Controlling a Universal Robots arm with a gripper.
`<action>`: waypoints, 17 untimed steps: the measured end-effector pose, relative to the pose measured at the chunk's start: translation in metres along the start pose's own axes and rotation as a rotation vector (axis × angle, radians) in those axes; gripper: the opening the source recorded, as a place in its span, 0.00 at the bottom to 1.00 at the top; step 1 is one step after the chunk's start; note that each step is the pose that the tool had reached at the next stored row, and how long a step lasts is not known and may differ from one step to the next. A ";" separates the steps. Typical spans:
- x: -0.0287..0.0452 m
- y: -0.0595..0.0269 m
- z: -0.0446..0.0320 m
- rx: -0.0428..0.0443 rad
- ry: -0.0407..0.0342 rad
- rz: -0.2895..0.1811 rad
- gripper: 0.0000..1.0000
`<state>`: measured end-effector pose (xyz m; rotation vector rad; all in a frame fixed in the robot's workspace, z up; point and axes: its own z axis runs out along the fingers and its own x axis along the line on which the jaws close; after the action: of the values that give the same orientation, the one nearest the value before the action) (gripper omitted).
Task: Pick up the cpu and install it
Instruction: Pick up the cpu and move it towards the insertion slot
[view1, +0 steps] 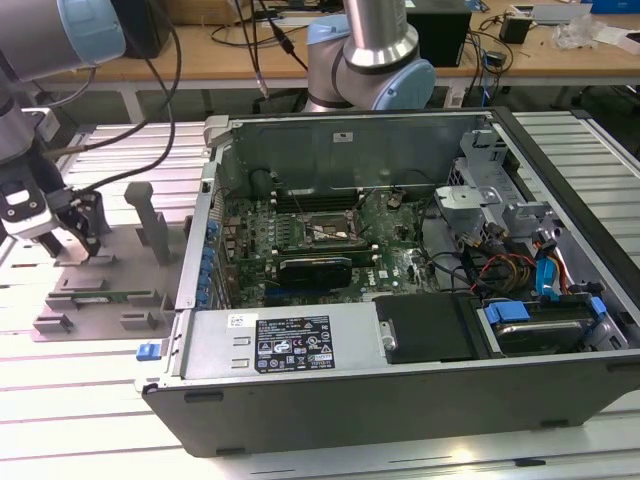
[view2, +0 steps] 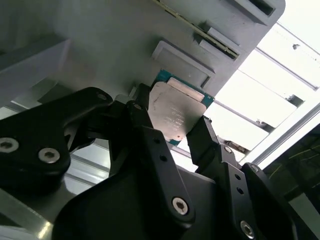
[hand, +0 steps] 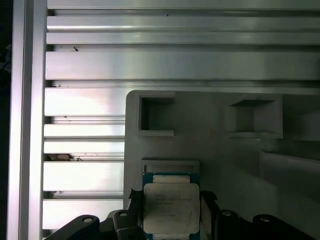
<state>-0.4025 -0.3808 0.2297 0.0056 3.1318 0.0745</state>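
The cpu (view2: 175, 112) is a small square chip with a silvery top and a green rim. In both wrist views it sits between my black fingers, which press on two opposite edges, so my gripper (view2: 172, 119) is shut on it. The first wrist view shows the cpu (hand: 171, 207) over a shallow pocket of the grey fixture plate (hand: 210, 130); I cannot tell whether it rests there or hangs just above. In the exterior view my gripper (view1: 80, 235) is at the far left, above that fixture (view1: 100, 270), well apart from the open computer case (view1: 400, 380) and its dark socket frame (view1: 322, 232).
Grey upright posts (view1: 150, 220) stand on the fixture between the gripper and the case wall (view1: 205, 230). A long black card (view1: 315, 268) lies just below the socket. Cables and drive bays (view1: 520, 260) crowd the case's right side. The table is ribbed aluminium (hand: 175, 60).
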 end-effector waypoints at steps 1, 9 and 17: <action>0.0000 0.0001 -0.0015 0.0000 0.0000 0.000 0.55; -0.0001 0.0008 -0.0142 0.0001 0.0001 0.000 0.55; -0.0003 0.0018 -0.0307 0.0000 0.0000 0.000 0.55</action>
<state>-0.4025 -0.3805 0.2605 0.0056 3.1318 0.0745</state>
